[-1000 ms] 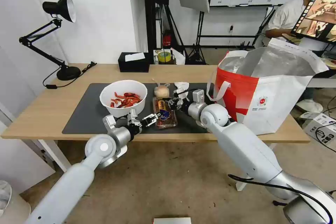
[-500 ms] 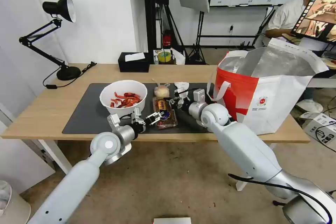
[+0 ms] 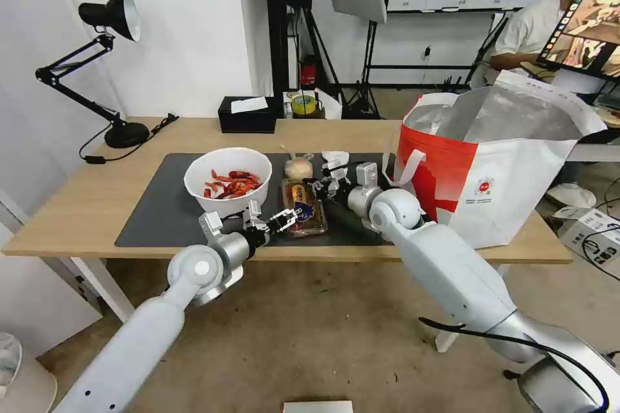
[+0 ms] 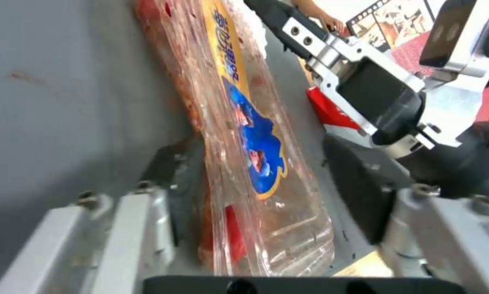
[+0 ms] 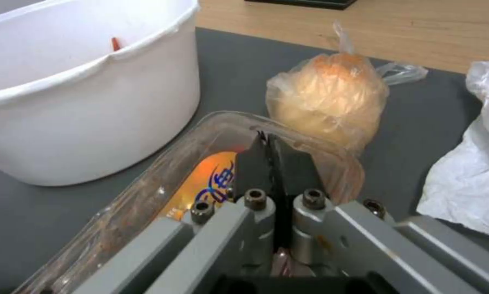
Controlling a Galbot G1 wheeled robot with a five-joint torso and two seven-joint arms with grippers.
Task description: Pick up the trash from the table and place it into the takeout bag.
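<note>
The clear plastic tray (image 3: 303, 206) with red bits lies on the dark mat (image 3: 155, 206) between both grippers. My left gripper (image 3: 284, 216) is open, and in the left wrist view (image 4: 266, 192) its fingers (image 4: 179, 179) straddle the near end of the tray (image 4: 244, 134). My right gripper (image 3: 321, 187) is shut, its tips (image 5: 269, 157) lying at the far rim of the tray (image 5: 201, 179); whether they pinch it I cannot tell. The white bowl (image 3: 227, 181) of red shells, the beige-filled bag (image 3: 298, 169) and the crumpled tissue (image 3: 334, 158) sit close around. The takeout bag (image 3: 497, 174) stands open at the right.
A black tissue box (image 3: 247, 115) and a yellow-green tape roll (image 3: 303, 104) stand at the table's (image 3: 77, 206) far edge, a black desk lamp (image 3: 110, 71) at its far left. The bowl (image 5: 81, 94) is close beside the tray.
My left gripper has moved forward and to the right, bringing its open fingers around the tray's near end. The right gripper has barely moved.
</note>
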